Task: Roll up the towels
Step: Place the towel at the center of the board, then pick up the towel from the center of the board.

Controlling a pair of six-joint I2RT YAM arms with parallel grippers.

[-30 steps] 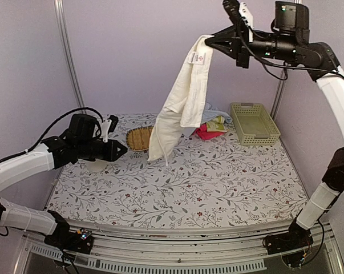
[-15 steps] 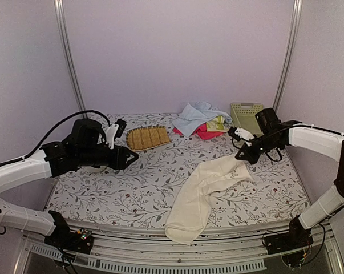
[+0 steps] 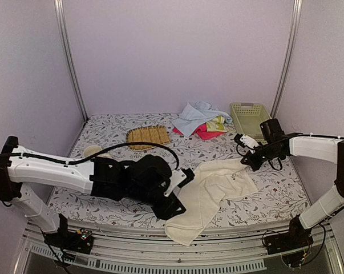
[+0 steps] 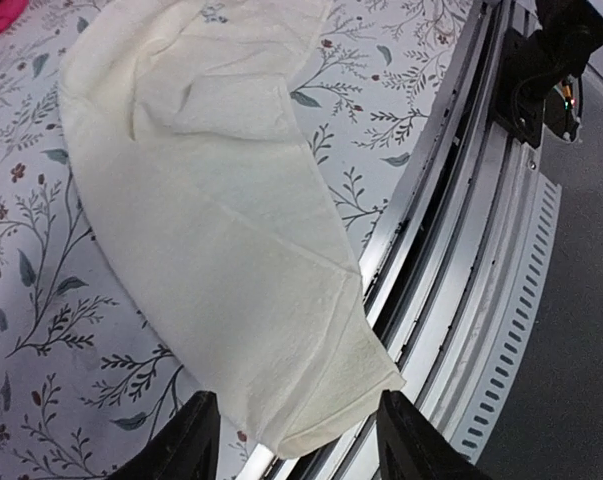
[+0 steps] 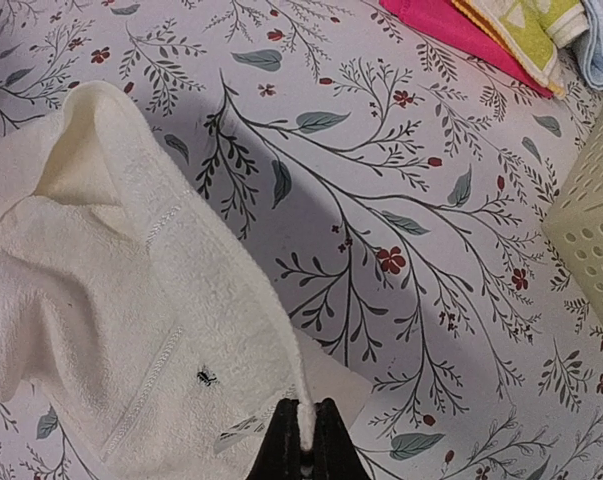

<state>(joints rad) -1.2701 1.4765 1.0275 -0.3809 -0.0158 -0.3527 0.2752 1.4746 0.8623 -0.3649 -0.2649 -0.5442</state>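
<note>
The table [image 3: 274, 197] has a white covering printed with leafy sprigs and small red flowers. A long cream-white towel [image 3: 211, 191] lies rumpled from the centre toward 5 o'clock, its end hanging over the near edge. A tan woven mat [image 3: 148, 136] lies flat at 11 o'clock. At 12 to 1 o'clock is a heap: a light blue towel [image 3: 191, 117] over a pink towel [image 3: 206, 133] and a yellow-green towel [image 3: 217, 123]. A pale green lattice basket [image 3: 249, 119] stands at 2 o'clock, and a small round cream object [image 3: 92, 150] sits at 9 o'clock.

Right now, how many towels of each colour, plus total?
cream towel: 1
light blue towel: 1
pink towel: 1
yellow-green towel: 1
Total: 4
</note>
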